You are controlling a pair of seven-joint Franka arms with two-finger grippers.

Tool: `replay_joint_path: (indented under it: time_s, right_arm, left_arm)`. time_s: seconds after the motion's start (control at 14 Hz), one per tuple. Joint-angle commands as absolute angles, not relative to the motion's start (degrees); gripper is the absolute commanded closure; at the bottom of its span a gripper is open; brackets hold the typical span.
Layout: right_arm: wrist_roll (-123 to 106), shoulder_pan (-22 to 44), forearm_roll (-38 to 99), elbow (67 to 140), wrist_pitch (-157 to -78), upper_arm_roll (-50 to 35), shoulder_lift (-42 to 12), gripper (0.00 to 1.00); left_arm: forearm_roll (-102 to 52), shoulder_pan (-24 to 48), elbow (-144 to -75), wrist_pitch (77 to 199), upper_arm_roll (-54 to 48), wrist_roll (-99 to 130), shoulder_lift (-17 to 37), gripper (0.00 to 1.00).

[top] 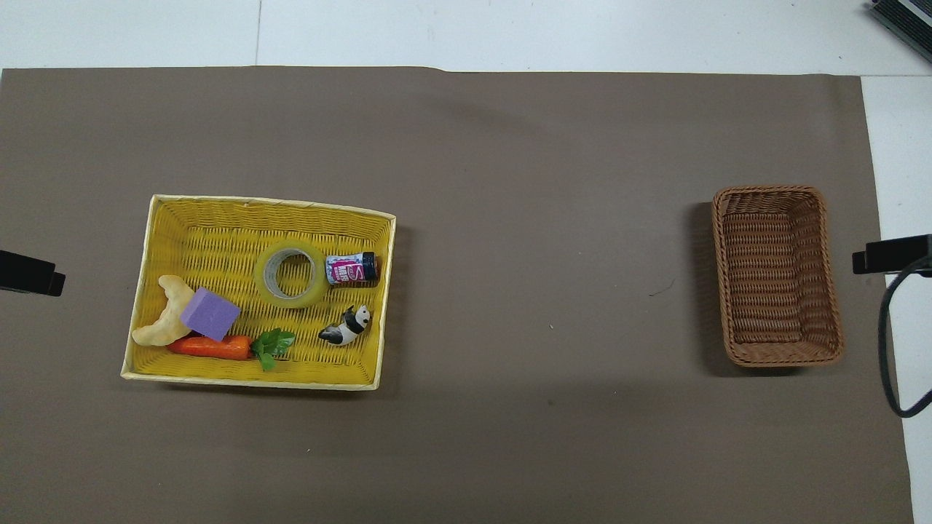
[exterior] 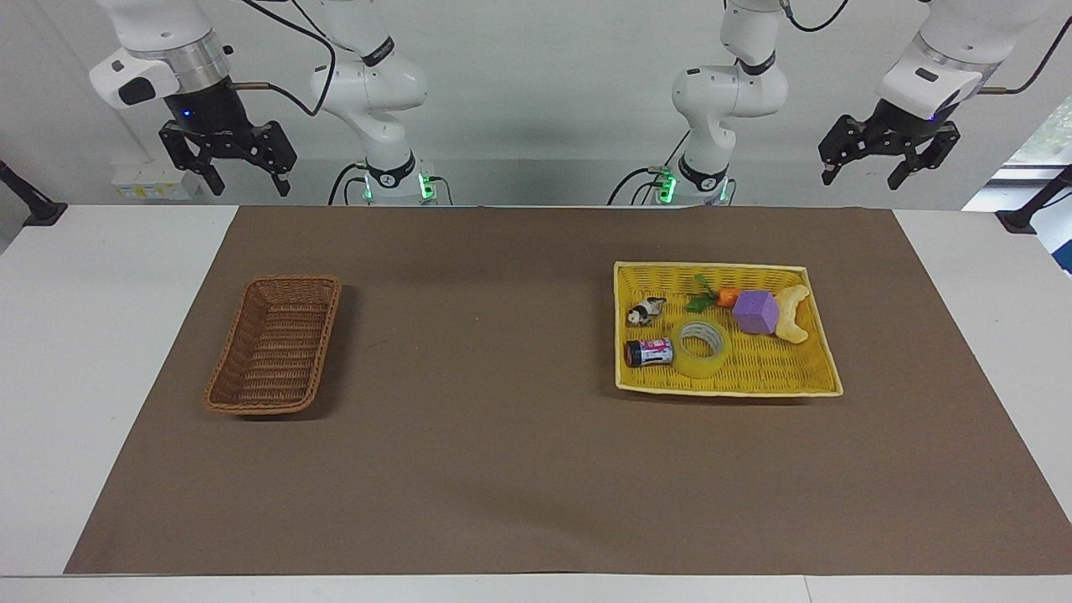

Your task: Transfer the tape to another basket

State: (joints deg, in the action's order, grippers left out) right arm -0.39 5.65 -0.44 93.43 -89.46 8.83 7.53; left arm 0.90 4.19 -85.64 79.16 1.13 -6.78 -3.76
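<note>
The tape (exterior: 702, 347) (top: 291, 274), a yellowish translucent ring, lies flat in the yellow woven tray (exterior: 754, 378) (top: 211, 233) toward the left arm's end of the table. The brown wicker basket (exterior: 276, 345) (top: 775, 276) stands empty toward the right arm's end. My left gripper (exterior: 863, 180) hangs open high over the left arm's end of the table, well away from the tray. My right gripper (exterior: 249, 184) hangs open just as high at the right arm's end, apart from the basket. Neither holds anything.
In the tray, a dark can with a pink label (exterior: 649, 352) (top: 352, 268) lies right beside the tape. Nearer the robots are a panda figure (exterior: 645, 311), a carrot (exterior: 727, 296), a purple block (exterior: 756, 311) and a pale curved piece (exterior: 792, 314). A brown mat (exterior: 502, 469) covers the table.
</note>
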Motion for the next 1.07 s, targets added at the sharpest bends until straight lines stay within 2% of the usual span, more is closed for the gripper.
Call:
replay_joint_path:
  time_s: [0.0,1.0]
  right_arm:
    - [-1.8,5.3,-0.5,93.8,-88.6,8.4,8.3,0.0]
    - [-1.8,5.3,-0.5,93.8,-88.7,8.4,8.3,0.0]
  left_arm:
    - [0.7,4.5,-86.4,80.5,1.4,-7.2,-3.8,0.0]
    - [0.1,3.9,-86.5,80.9,1.5,-6.9,-3.7,0.0]
